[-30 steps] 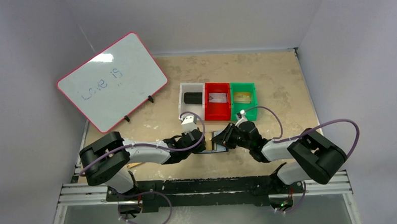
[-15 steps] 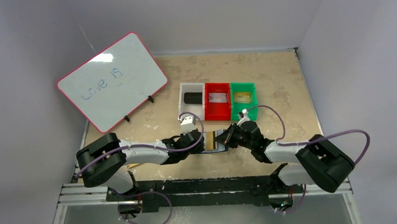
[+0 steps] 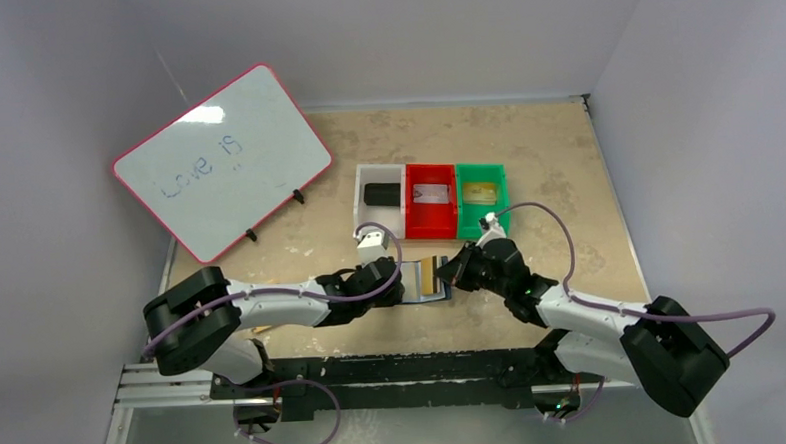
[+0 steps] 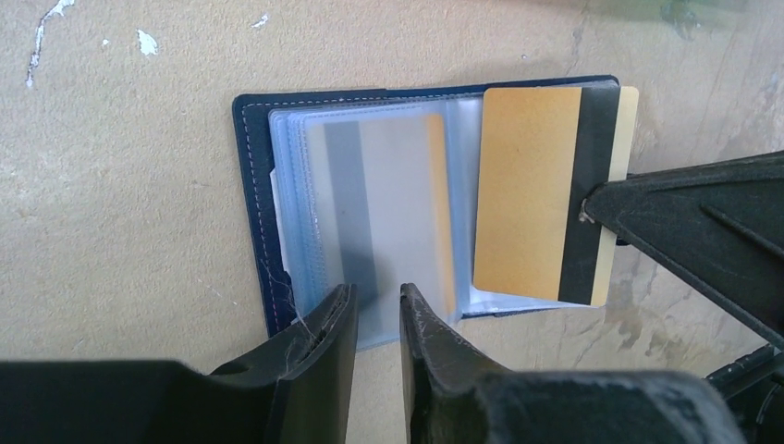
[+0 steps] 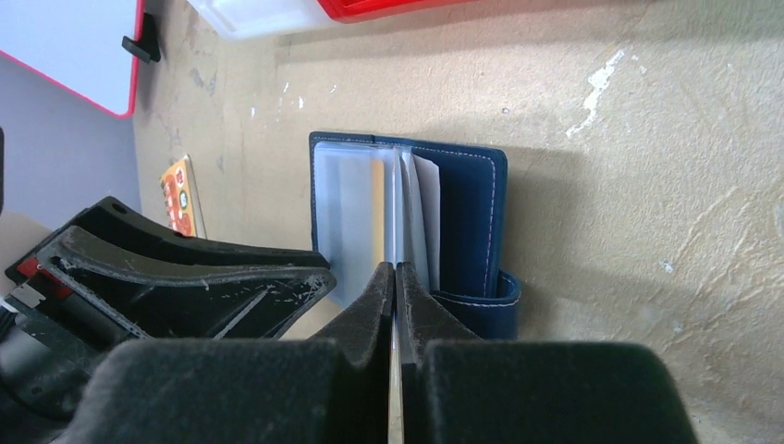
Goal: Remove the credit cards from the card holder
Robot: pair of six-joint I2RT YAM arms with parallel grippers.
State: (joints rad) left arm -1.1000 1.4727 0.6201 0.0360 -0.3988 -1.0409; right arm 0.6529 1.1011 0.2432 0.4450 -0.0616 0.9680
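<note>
Credit card (image 4: 527, 194), likely stiff and slick: right gripper (image 5: 396, 277) clamped on striped edge; left gripper (image 4: 377, 310) slightly apart over card holder (image 4: 251, 185)

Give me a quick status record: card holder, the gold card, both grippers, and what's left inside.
card holder: lying open
gold card: over the half nearest the right gripper, short of the holder's edge
right gripper: shut on the gold card's edge
left gripper: jaws slightly apart at the near edge of the frosted sleeves, nothing visibly clamped
left inside: at least one sleeved card
gold card fully free: cannot tell
</note>
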